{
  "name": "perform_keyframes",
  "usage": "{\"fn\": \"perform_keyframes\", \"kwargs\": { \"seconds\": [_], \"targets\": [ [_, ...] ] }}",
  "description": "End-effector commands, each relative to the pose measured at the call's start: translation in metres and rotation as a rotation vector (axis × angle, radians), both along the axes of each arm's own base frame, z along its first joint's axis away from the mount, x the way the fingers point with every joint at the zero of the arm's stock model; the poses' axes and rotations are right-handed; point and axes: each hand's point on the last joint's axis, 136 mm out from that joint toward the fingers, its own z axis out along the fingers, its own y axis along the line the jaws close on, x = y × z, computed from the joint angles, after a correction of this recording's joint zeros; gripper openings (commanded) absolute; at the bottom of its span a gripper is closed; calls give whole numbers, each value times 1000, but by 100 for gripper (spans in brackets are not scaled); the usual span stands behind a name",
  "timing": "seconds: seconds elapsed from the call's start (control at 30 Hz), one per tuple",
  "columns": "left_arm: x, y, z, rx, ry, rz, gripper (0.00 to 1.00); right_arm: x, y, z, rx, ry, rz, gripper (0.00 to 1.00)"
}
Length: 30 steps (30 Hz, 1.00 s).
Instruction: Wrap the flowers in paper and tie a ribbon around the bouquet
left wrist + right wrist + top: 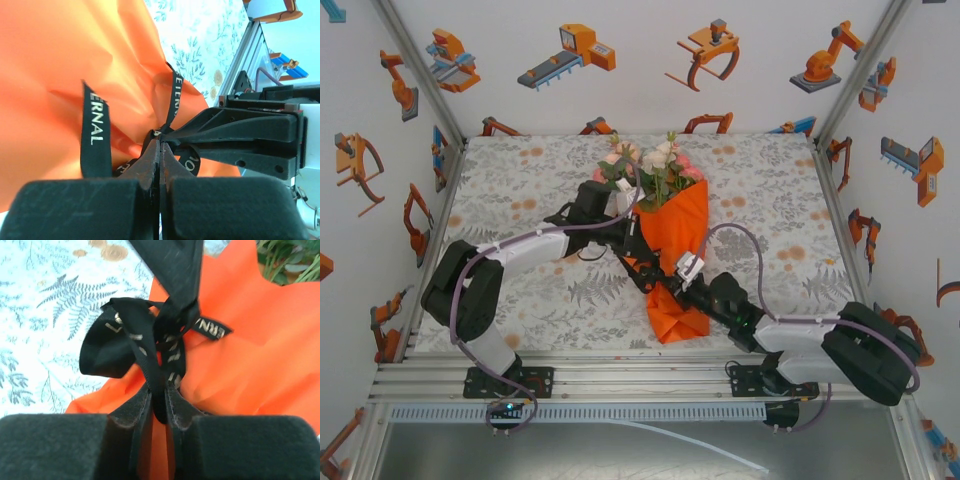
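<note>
From above: shows the bouquet (678, 235), a bright orange paper cone, lying mid-table on the grey leaf-print tablecloth (520, 190), with pink and white roses (645, 165) and green leaves at the far end and a folded tail at the near end. Finds the left gripper (632, 238) and right gripper (662, 262) meeting at the cone's left edge, about midway along.

Left wrist: has the left gripper (160, 150) pressed together, pinching the narrow black fabric ribbon (95, 130) with pale lettering at its knot, against the orange paper (55, 65). Right gripper's fingers (225, 125) reaching in from the right, tips at the same knot.

Right wrist: catches the right gripper (159, 407) a narrow slit apart, one ribbon (165, 335) strand hanging in the slit just below the knot, orange paper (260, 355) behind, tablecloth (45, 315) to the left.
</note>
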Motion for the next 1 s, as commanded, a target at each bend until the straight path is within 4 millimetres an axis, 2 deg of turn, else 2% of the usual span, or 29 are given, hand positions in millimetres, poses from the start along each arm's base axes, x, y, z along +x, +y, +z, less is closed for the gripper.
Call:
{"fn": "perform_keyframes", "kwargs": {
  "seconds": [0.0, 0.1, 0.17, 0.33, 0.4, 0.5, 0.57, 0.87, 0.97],
  "targets": [
    [3, -1, 13, -38, -18, 17, 0, -16, 0, -10, -9, 81, 47, 30],
    [3, -1, 12, -41, -13, 17, 0, -23, -5, 7, 52, 81, 54, 45],
    [2, -1, 11, -41, -12, 16, 0, -27, -6, 21, 62, 102, 61, 49],
    [1, -1, 7, -38, -5, 14, 0, -24, -8, 68, 160, 165, 63, 55],
    [1, -2, 7, -40, -2, 13, 0, -10, -12, 79, 240, 265, 29, 56],
    [0, -3, 9, -43, -7, 10, 0, 21, -22, 82, 355, 431, -73, 54],
    [-1, -3, 10, -42, -7, 8, 0, 32, -20, 81, 377, 483, -75, 54],
    [-3, -2, 13, -42, -15, 4, 0, 63, -9, 55, 380, 536, -101, 51],
    [-4, -3, 14, -46, -14, -1, 0, 69, -2, 57, 396, 523, -82, 46]
  ]
}}
